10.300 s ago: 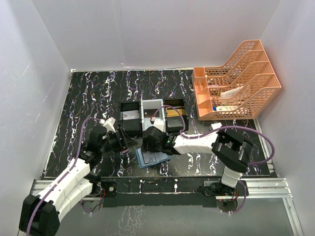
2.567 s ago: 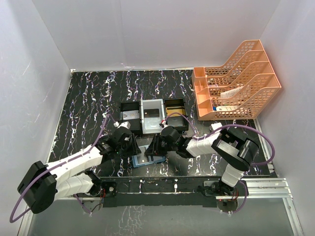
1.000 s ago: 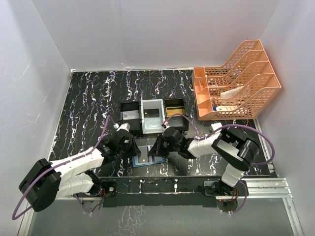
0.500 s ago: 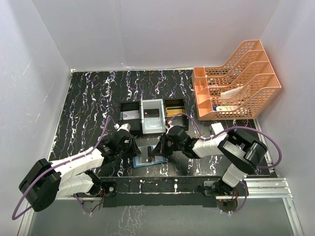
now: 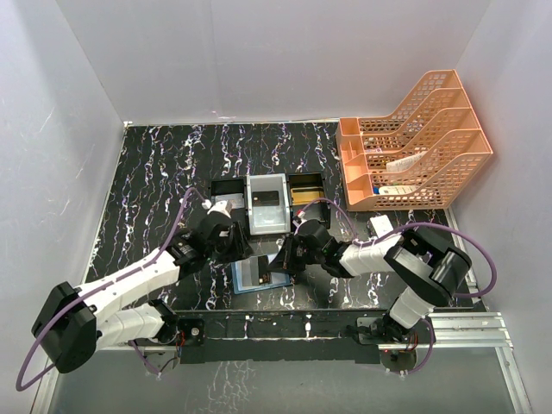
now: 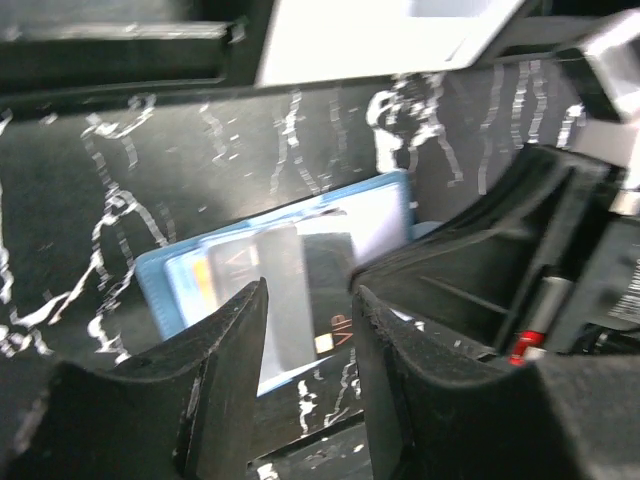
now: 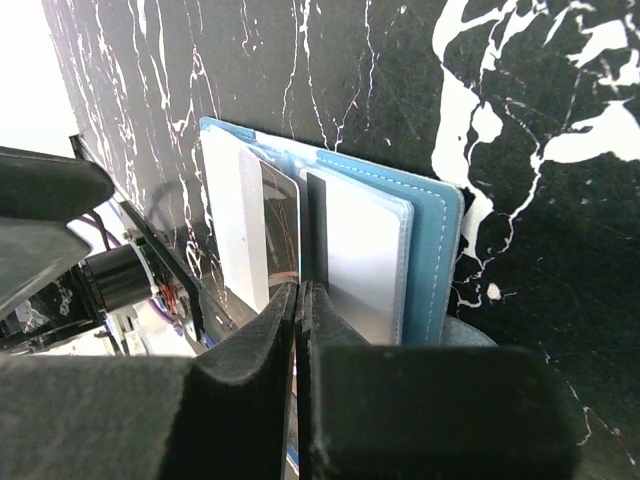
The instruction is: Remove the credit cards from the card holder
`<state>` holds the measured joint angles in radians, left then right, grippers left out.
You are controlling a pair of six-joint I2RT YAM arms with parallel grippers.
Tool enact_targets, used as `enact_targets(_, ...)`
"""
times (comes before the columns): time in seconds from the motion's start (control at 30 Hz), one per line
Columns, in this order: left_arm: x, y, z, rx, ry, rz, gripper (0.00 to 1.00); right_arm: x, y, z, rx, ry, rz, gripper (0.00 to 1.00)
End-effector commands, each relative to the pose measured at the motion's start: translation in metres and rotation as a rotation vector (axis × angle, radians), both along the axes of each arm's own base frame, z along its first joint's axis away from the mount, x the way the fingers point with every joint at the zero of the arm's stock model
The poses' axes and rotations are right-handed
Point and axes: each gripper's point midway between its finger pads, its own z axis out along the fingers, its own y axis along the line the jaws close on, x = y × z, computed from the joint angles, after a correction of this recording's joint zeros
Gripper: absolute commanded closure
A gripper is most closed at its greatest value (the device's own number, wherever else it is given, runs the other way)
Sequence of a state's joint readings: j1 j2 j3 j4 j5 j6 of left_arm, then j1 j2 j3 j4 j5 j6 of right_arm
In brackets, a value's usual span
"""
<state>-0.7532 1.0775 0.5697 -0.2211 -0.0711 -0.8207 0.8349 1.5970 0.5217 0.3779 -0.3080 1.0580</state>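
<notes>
Holder (image 7: 440,240) lies open and flat on the table (image 5: 155,190), near edge, between my two arms, pockets facing up. The cards are in it. A dark card (image 6: 328,280) sits in the middle, a grey card (image 7: 365,260) is in the clear pocket beside it, and a pale card (image 7: 232,210) is on the far side of the dark one.

My right gripper (image 7: 298,295) is down at the holder's right edge. The fingers are pressed almost together, with only a thin slit between them. The dark card's edge runs into that slit, so I read it as pinching that card. The holder's near rim is hidden under my fingers.

My left gripper (image 6: 308,300) is partly open and sits at the holder's upper-left side, with the cards showing through the gap. I can't tell whether it touches the holder.

It is crowded here. My right gripper's black body sits just beside my left gripper's right finger (image 6: 400,380), and I can't tell whether they touch. Both heads close in on the holder from either side.

The tray (image 5: 250,203) is just behind the holder and close to both wrists. It has three compartments, each with something in it. The orange rack (image 5: 423,138) stands well apart at the back right. A small white box (image 5: 379,224) lies near my right forearm.
</notes>
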Motion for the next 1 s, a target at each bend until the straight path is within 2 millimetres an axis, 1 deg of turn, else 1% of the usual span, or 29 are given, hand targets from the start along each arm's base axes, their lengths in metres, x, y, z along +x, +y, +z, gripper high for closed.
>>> enact_targets(0.0, -0.003, -0.023, 0.009, -0.079, 0.002, -0.09, 0.61, 0.01, 0.004, 0.014, 0.052, -0.037, -0.037, 1.0)
enact_targets(0.17, -0.018, -0.015, -0.024, -0.065, 0.093, -0.063, 0.68, 0.011, -0.004, 0.016, 0.055, -0.047, -0.084, 1.0)
enact_targets(0.27, -0.026, -0.013, -0.038, -0.046, 0.143, -0.072, 0.74, 0.012, -0.005, 0.017, 0.059, -0.044, -0.095, 1.0)
enact_targets(0.4, -0.033, -0.01, -0.054, -0.007, 0.197, -0.09, 0.81, 0.012, -0.005, 0.027, 0.123, -0.057, -0.12, 1.0)
enact_targets(0.5, -0.035, -0.006, -0.059, 0.017, 0.21, -0.09, 0.84, 0.01, -0.003, 0.028, 0.131, -0.054, -0.106, 0.99)
enact_targets(0.6, -0.037, -0.004, -0.062, 0.034, 0.212, -0.11, 0.86, 0.009, 0.004, 0.031, 0.161, -0.046, -0.081, 0.97)
enact_targets(0.77, -0.038, 0.002, -0.066, 0.08, 0.222, -0.119, 0.89, 0.009, 0.013, 0.035, 0.218, -0.028, -0.065, 0.88)
enact_targets(0.9, -0.04, 0.004, -0.067, 0.084, 0.222, -0.116, 0.89, 0.009, 0.016, 0.028, 0.213, -0.002, -0.068, 0.83)
enact_targets(0.97, -0.041, 0.006, -0.068, 0.087, 0.224, -0.113, 0.9, 0.01, 0.016, 0.025, 0.206, 0.004, -0.072, 0.83)
